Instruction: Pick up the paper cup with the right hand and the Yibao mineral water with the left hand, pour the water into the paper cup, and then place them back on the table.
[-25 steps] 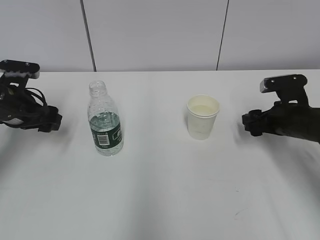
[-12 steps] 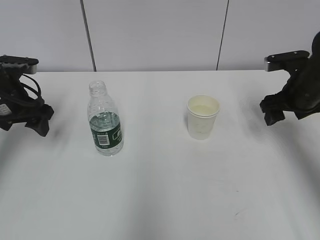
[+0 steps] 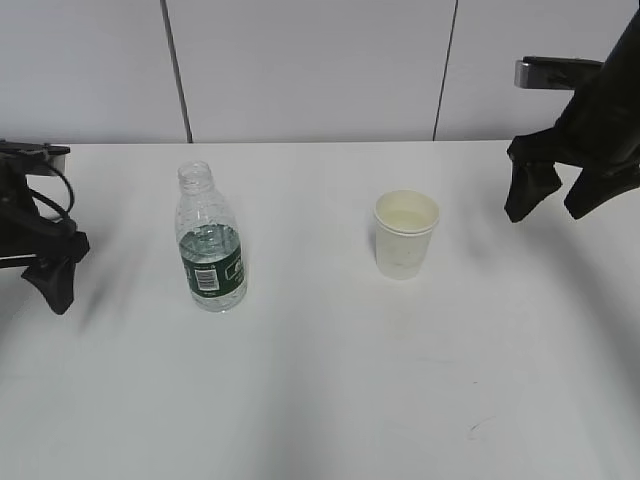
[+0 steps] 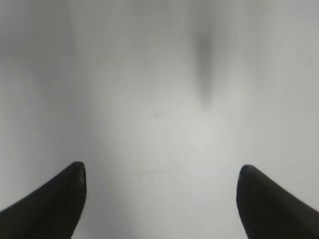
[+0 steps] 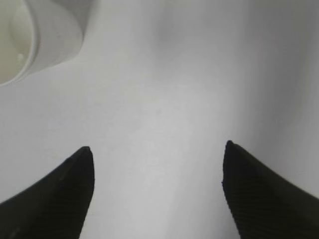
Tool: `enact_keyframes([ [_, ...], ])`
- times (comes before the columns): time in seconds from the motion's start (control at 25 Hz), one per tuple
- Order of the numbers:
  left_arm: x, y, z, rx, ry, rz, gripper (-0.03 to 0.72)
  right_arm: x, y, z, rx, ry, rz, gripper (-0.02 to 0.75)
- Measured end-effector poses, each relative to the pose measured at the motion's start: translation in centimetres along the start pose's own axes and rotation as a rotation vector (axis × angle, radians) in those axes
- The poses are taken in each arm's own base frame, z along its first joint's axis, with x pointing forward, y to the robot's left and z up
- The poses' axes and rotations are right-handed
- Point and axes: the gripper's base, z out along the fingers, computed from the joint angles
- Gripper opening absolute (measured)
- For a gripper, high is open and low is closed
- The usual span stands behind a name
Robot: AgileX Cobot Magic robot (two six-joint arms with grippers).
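The Yibao mineral water [image 3: 210, 243], a clear uncapped bottle with a dark green label, stands upright on the white table [image 3: 320, 380], left of centre. The paper cup [image 3: 406, 235] stands upright right of centre; its rim shows in the top left corner of the right wrist view [image 5: 30, 35]. My left gripper [image 3: 56, 283] points down at the far left edge, well left of the bottle. It is open and empty over bare table [image 4: 162, 169]. My right gripper [image 3: 548, 205] hangs open and empty to the right of the cup [image 5: 158, 147].
A pale panelled wall [image 3: 310, 70] runs behind the table's far edge. Faint dark scuffs [image 3: 478, 425] mark the tabletop near the front right.
Both grippers have turned from pointing inward to pointing down. The left has drawn back to the left; the right has risen and moved right. Bottle and cup have not moved.
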Motion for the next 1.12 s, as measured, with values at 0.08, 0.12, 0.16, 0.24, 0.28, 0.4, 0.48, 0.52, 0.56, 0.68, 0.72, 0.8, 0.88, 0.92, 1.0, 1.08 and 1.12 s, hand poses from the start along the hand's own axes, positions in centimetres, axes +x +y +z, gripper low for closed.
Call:
enact_keyframes([
  [0.08,0.4,0.0,0.0,0.0,0.049,0.0,0.561,-0.1,0.3,-0.8,-0.027,0.019,-0.003,0.592],
  [0.12,0.6,0.0,0.0,0.0,0.068,0.009,0.561,-0.3,0.4,-1.3,-0.028,0.016,-0.008,0.592],
  [0.16,0.8,0.0,0.0,0.001,0.089,0.014,0.561,-0.7,0.4,-1.9,-0.027,0.001,-0.014,0.592],
  [0.24,1.0,0.0,-0.1,0.002,0.108,0.024,0.56,-1.3,0.4,-3.0,-0.013,-0.038,-0.024,0.592],
  [0.28,1.0,0.0,-0.3,0.002,0.105,0.026,0.56,-1.7,0.4,-3.7,-0.005,-0.059,-0.03,0.592],
  [0.4,1.2,0.1,-1.4,0.0,0.063,0.028,0.559,-2.4,0.4,-5.0,0.012,-0.106,-0.04,0.592],
  [0.48,1.4,0.2,-2.4,-0.006,0.019,0.031,0.557,-2.5,0.4,-5.2,0.02,-0.115,-0.046,0.592],
  [0.52,1.4,0.2,-2.8,-0.01,-0.003,0.034,0.555,-2.5,0.3,-5.3,0.026,-0.114,-0.049,0.592],
  [0.56,1.5,0.3,-3.4,-0.013,-0.027,0.034,0.554,-2.5,0.2,-5.3,0.039,-0.11,-0.053,0.592],
  [0.68,1.9,0.4,-5.2,-0.021,-0.104,0.043,0.554,-2.3,-0.3,-5.5,0.095,-0.104,-0.07,0.592],
  [0.72,2.1,0.4,-5.9,-0.023,-0.127,0.045,0.554,-2.3,-0.4,-5.7,0.116,-0.105,-0.076,0.592],
  [0.8,2.7,0.5,-7.3,-0.022,-0.17,0.042,0.554,-1.9,-0.5,-6.9,0.13,-0.128,-0.076,0.592],
  [0.88,3.2,0.4,-8.4,-0.011,-0.201,0.034,0.554,-1.3,-0.4,-8.0,0.135,-0.149,-0.073,0.592],
  [0.92,3.6,0.3,-9.0,0.0,-0.217,0.029,0.554,-0.9,-0.3,-8.7,0.137,-0.161,-0.072,0.592],
  [1.0,4.3,0.2,-10.2,0.022,-0.246,0.02,0.554,0.1,-0.1,-9.6,0.139,-0.172,-0.073,0.592],
  [1.08,5.1,0.0,-11.4,0.052,-0.271,0.009,0.554,1.4,0.2,-10.6,0.141,-0.182,-0.073,0.592],
  [1.12,5.6,-0.1,-11.9,0.058,-0.281,0.007,0.554,2.1,0.4,-10.7,0.136,-0.176,-0.072,0.592],
])
